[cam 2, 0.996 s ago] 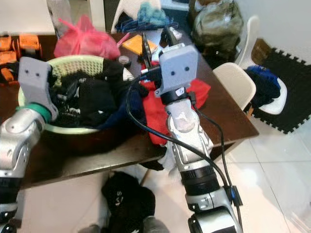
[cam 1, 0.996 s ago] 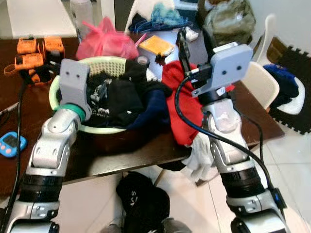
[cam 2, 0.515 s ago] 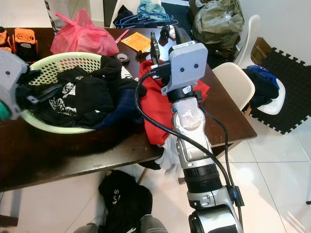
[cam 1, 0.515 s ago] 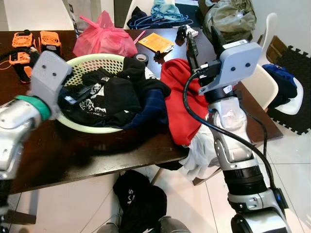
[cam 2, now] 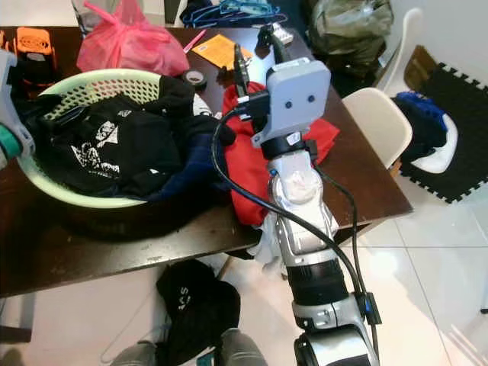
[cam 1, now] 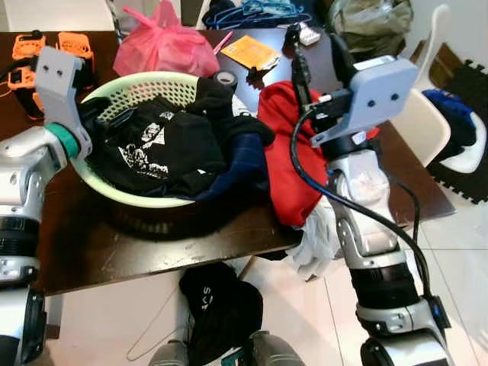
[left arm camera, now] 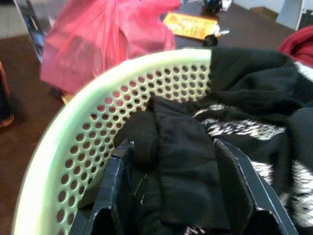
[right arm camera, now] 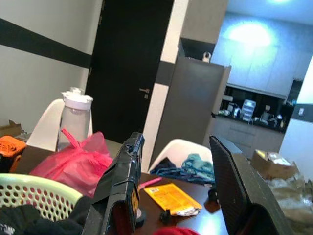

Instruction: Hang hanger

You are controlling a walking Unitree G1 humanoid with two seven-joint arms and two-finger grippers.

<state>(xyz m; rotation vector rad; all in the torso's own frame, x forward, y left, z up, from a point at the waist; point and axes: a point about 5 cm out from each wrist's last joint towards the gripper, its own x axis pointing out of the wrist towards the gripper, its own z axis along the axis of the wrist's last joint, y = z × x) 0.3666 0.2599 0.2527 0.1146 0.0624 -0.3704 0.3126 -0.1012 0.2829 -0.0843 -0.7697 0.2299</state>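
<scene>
Left eye view: black cloth point(cam 1: 221, 305) lies on the floor just below the worktop point(cam 1: 152, 236) edge. Above it, the left gripper point(left arm camera: 176, 196) reaches over the basket point(cam 1: 114, 91) rim, fingers wide around black clothing point(cam 1: 164, 149). The right gripper point(cam 1: 314, 55) hovers spread above a red garment point(cam 1: 286, 152). Hangers point(cam 1: 255, 9) lie at the far edge.

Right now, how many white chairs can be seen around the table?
4: one chair beside the table's right edge, one further back by the wall, two behind the table's far side. Others may be hidden.
</scene>
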